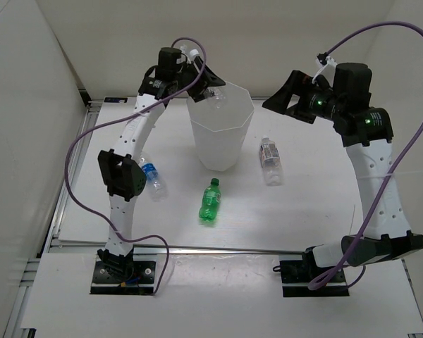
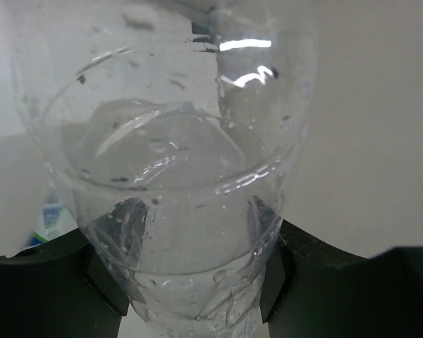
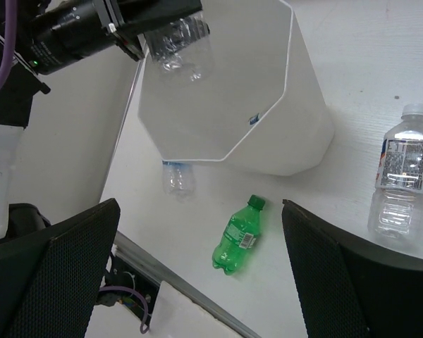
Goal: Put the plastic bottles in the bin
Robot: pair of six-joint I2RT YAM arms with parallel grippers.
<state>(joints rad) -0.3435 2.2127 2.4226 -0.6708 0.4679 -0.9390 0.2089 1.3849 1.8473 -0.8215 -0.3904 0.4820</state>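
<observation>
My left gripper (image 1: 199, 77) is shut on a clear plastic bottle (image 1: 213, 92) and holds it above the far left rim of the white bin (image 1: 229, 151). In the left wrist view the bottle (image 2: 183, 176) fills the frame between the black fingers (image 2: 282, 274). My right gripper (image 1: 278, 97) is open and empty, raised to the right of the bin. On the table lie a green bottle (image 1: 210, 202), a clear bottle with a dark label (image 1: 270, 158) and one with a blue label (image 1: 152, 176). The right wrist view shows the bin (image 3: 268, 120), the green bottle (image 3: 238, 234) and the held bottle (image 3: 178, 46).
The white back wall stands close behind the bin, and a side wall lies to the left. A metal rail (image 1: 233, 248) runs along the table's near edge. Purple cables (image 1: 77, 162) loop beside both arms.
</observation>
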